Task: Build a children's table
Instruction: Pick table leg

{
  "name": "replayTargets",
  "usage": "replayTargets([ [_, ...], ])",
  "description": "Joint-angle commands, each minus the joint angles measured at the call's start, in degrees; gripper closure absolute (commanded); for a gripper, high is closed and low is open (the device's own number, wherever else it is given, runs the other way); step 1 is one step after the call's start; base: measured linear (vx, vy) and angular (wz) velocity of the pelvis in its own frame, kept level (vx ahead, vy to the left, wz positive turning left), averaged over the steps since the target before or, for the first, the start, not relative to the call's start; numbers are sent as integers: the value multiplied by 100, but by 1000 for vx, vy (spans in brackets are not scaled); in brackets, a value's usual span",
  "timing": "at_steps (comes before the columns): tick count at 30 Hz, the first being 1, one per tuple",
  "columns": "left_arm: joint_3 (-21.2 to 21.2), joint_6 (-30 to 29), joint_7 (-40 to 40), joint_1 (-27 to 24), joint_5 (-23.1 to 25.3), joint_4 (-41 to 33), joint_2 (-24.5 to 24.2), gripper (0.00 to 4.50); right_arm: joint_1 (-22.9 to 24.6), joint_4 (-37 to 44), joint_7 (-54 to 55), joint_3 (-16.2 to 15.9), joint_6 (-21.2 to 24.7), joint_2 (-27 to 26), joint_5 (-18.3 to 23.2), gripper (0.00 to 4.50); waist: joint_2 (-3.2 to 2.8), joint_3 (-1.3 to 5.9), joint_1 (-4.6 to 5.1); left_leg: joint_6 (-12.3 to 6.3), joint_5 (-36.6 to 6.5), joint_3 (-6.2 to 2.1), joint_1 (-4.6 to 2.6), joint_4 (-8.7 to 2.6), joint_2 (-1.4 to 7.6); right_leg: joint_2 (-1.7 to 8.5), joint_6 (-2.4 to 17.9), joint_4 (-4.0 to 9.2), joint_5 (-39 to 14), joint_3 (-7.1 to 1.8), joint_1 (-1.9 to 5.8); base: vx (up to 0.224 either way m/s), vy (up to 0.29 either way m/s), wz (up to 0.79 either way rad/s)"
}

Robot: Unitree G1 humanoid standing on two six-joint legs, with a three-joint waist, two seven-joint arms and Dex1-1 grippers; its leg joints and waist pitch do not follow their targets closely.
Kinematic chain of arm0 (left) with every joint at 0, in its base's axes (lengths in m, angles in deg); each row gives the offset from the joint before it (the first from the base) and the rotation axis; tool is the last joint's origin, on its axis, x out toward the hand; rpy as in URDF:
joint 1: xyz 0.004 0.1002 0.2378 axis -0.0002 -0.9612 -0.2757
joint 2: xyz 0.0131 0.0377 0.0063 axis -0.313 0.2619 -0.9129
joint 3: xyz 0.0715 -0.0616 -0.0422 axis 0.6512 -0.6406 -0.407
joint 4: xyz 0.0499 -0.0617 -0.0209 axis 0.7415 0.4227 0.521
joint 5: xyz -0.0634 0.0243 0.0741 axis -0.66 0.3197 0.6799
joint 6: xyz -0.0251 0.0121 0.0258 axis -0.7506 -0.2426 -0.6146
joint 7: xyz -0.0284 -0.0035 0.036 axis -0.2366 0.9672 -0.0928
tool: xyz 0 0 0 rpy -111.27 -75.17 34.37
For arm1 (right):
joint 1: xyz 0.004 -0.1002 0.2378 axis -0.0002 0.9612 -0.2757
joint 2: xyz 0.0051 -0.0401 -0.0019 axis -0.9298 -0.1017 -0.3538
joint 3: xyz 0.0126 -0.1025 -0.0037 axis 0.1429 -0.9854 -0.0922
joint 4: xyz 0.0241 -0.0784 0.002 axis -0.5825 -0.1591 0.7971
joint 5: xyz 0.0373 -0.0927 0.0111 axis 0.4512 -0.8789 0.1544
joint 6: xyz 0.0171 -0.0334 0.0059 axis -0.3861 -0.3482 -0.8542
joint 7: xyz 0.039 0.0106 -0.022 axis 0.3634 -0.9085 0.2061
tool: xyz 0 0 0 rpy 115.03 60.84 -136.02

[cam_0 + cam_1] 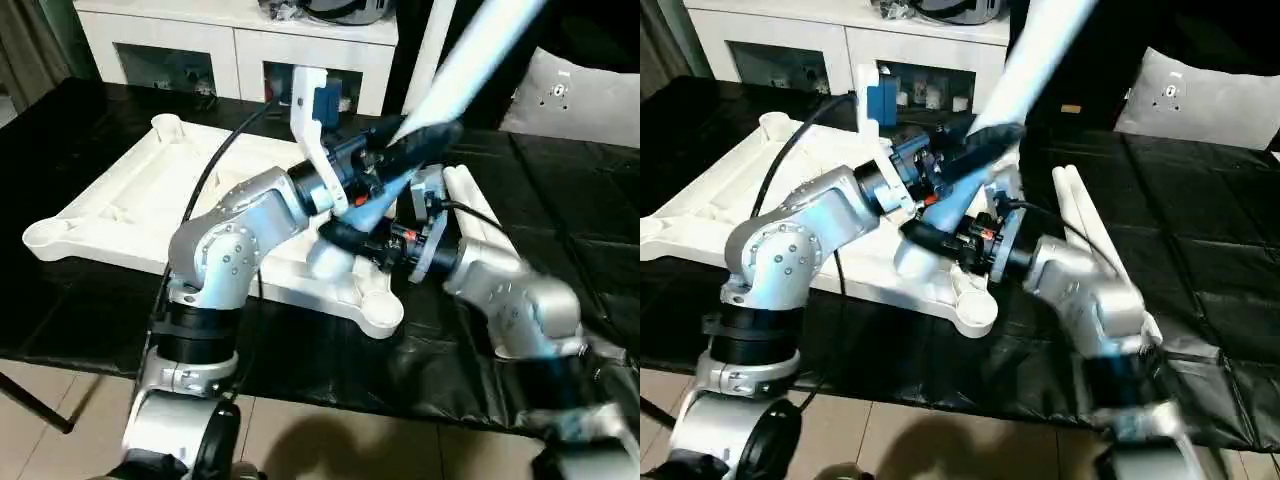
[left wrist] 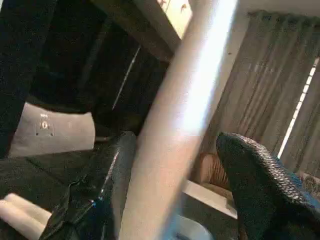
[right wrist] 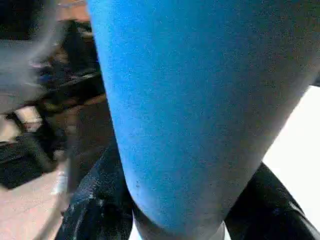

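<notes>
The leg [image 1: 470, 55] slants between both tools, right tool [image 1: 352, 232] gripping, left tool [image 1: 400, 150] loose.

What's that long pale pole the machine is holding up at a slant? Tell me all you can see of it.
It is a long, smooth, tapered white tube leg, plastic by its look, tilted so its upper end runs out of the head camera's picture at the top. Its lower end comes down over the upturned white tabletop, near the closest corner socket. The right claw clasps it low down; the left claw straddles it higher up, one finger standing clear of it. Two more legs lie beside the tabletop.
</notes>
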State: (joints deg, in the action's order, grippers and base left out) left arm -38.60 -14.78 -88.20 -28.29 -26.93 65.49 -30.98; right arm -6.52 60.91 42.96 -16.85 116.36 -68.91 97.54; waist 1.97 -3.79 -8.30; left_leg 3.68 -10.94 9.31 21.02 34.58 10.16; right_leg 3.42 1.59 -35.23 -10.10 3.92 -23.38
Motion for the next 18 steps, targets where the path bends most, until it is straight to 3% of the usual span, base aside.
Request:
replayTargets([
  [1,24,148,-343,-102,195,89,-406,151,238,195,227,180,143,134,-106,259,9,451,2,-116,-358,-47,-27,-364,237,457,866,387,-945,-288,380,0,0,0],
  [3,77,153,-395,-140,345,226,-585,151,327,243,287,219,154,166,-129,259,2,450,19,-93,-448,-49,-38,-374,241,455,770,394,-1075,-285,380,0,0,0],
  [4,145,187,-424,-163,503,340,-732,151,393,272,338,253,160,186,-146,259,-34,447,21,-75,-454,-50,-38,-379,229,439,682,421,-1128,-285,372,0,0,0],
  [6,462,530,-586,-223,1050,679,-1139,151,568,313,555,294,88,258,-312,259,-18,449,23,-43,-482,-61,-37,-391,225,439,545,442,-1254,-284,373,0,0,0],
  [7,516,603,-616,-231,1135,730,-1200,151,590,321,598,298,79,267,-343,259,-85,460,34,12,-471,-74,-43,-397,236,435,529,424,-1159,-283,364,0,0,0],
  [8,669,807,-745,-251,1345,850,-1364,151,638,326,749,324,45,283,-443,259,-63,464,45,46,-488,-74,-51,-404,235,433,533,409,-1099,-283,365,0,0,0],
  [10,1025,1221,-1047,-276,1758,1060,-1678,151,665,295,1117,452,24,255,-544,259,-83,461,41,83,-528,-73,-64,-411,244,447,603,411,-1076,-286,351,0,0,0],
  [11,1243,1402,-1246,-284,1957,1165,-1843,151,647,242,1337,582,53,212,-546,259,-137,460,47,141,-629,-72,-86,-420,249,453,623,411,-1123,-292,335,0,0,0],
  [12,1358,1498,-1354,-286,2053,1221,-1931,151,639,223,1457,651,78,188,-538,259,-112,461,57,157,-637,-67,-75,-418,246,454,665,400,-1067,-293,352,0,0,0],
  [13,1507,1587,-1457,-292,2174,1296,-2014,151,657,235,1488,690,100,186,-514,259,-187,461,37,189,-683,-76,-78,-417,249,467,720,380,-1038,-298,347,0,0,0],
  [14,1870,1801,-1733,-309,2464,1499,-2204,151,718,290,1569,754,139,189,-495,259,-161,455,37,165,-724,-68,-88,-419,242,459,707,427,-1081,-295,334,0,0,0],
  [15,2088,1918,-1923,-330,2624,1619,-2303,151,772,348,1580,751,137,206,-515,259,-222,458,37,184,-780,-77,-86,-425,237,454,693,401,-1091,-299,342,0,0,0],
  [18,2542,2313,-2551,-367,2956,1999,-2516,151,927,453,1639,625,99,326,-768,259,-200,465,35,157,-678,-69,-56,-420,226,461,695,395,-959,-309,365,0,0,0],
])
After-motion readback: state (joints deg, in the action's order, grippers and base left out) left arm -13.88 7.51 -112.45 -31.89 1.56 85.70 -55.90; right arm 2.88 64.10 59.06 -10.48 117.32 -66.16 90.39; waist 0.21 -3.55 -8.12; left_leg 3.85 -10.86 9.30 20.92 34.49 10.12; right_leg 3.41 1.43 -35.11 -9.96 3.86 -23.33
